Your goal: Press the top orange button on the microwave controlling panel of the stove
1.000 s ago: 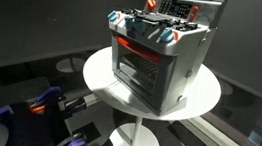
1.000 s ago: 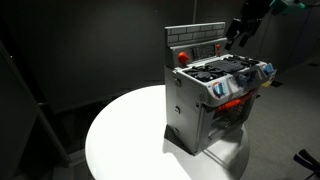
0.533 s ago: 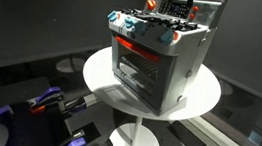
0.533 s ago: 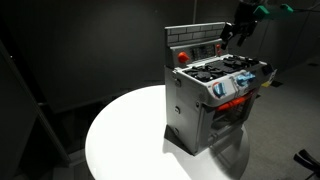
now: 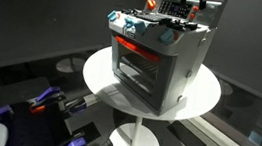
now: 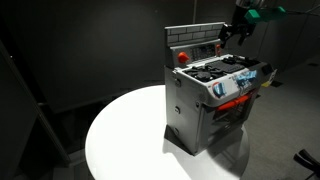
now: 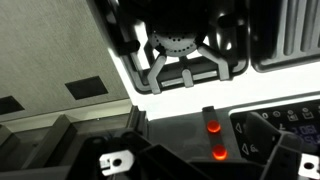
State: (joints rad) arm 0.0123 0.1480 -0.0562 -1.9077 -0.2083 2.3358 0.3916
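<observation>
We see the gripper (image 6: pixel 237 29), jaws impossible to tell, has moved slightly closer to the stove's (image 6: pixel 195 110) panel (image 6: pixel 195 38), orange buttons (image 7: pixel 213 127) likely still unpressed.

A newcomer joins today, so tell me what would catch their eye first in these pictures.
The silver-grey toy stove stands out first, with its red oven door handle, on a round white table in a dark room. Next comes the gripper, hovering at the stove's upright back panel. The wrist view shows two glowing orange buttons, one above the other.
</observation>
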